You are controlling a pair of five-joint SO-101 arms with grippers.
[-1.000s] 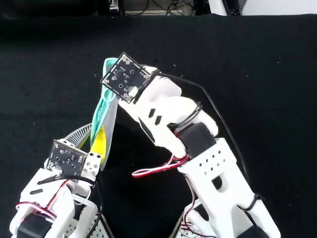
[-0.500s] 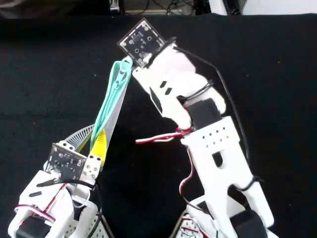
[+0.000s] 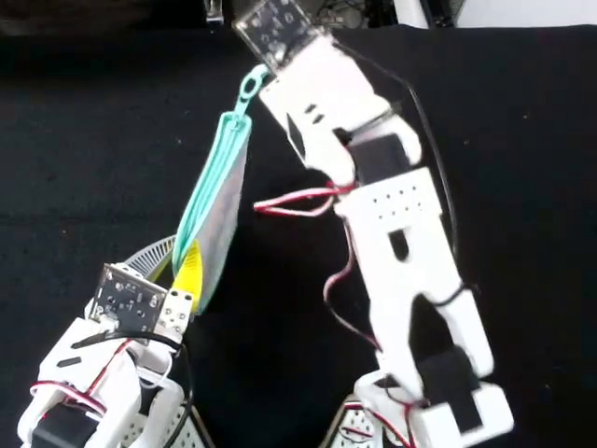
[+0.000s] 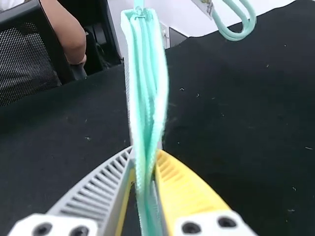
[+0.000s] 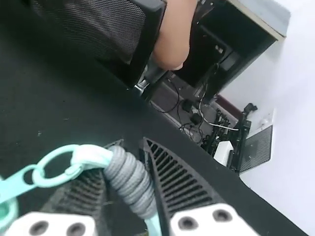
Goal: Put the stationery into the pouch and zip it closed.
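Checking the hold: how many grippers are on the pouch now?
2. The left gripper clamps the near end of the pouch; the right gripper holds its zipper pull at the far end.

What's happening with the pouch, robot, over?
Left gripper shut on near end of mint-green flat pouch. Right gripper shut on the grey-wrapped cord of its mint-green plastic zip pull. Pouch stretched between them above black table.

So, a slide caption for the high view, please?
The left pincer clamps the teal pouch; the right pincer holds its zipper pull.
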